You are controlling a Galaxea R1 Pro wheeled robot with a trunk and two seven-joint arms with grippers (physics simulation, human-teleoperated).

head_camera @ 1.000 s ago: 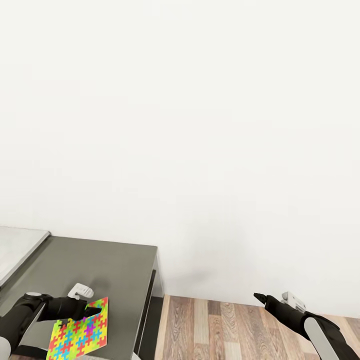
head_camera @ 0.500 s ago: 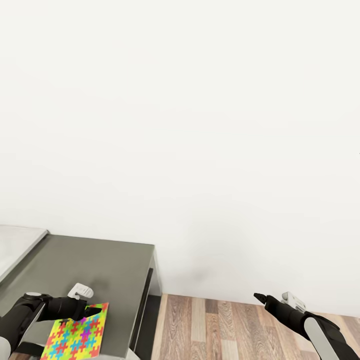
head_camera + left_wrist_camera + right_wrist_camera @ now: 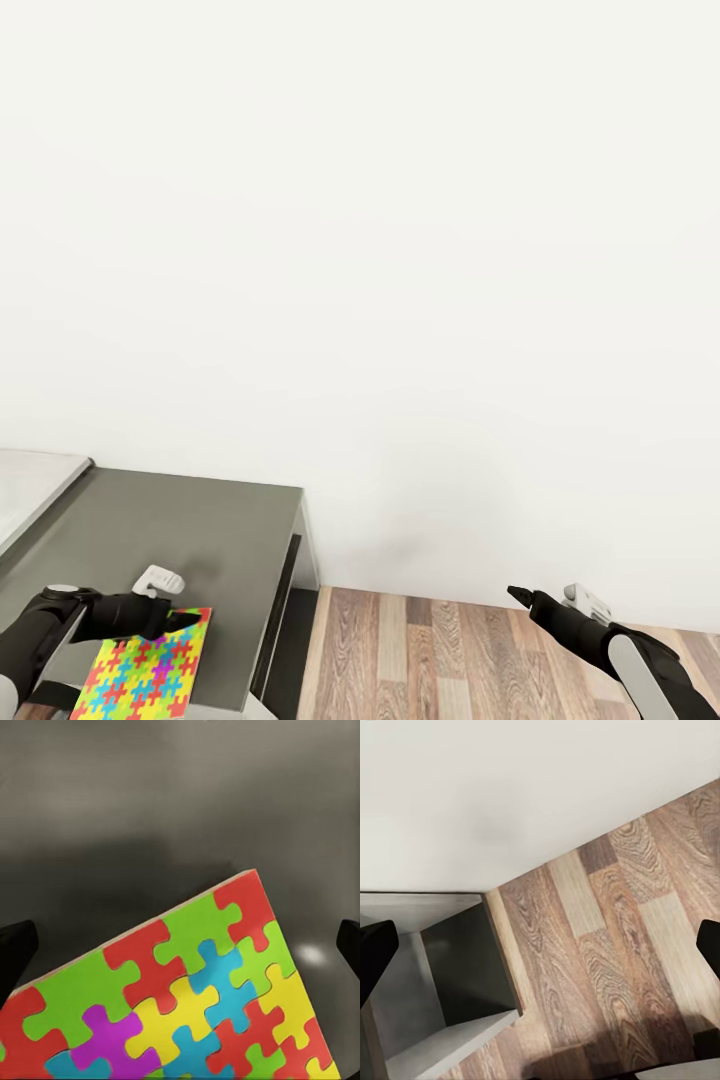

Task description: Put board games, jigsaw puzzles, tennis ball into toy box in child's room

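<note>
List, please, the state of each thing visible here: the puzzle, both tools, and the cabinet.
jigsaw puzzle: lying flat on the dark cabinet top, all pieces interlocked, its corner under the left tool.
left tool: open, fingers spread wide on either side of the puzzle, not gripping it.
right tool: open and empty, held over the wood floor.
cabinet: standing against the white wall; whether its door is open, I cannot tell.

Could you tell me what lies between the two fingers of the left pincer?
In the left wrist view, the jigsaw puzzle lies between the fingers of the open left pincer, flat on the dark grey cabinet top.
</note>
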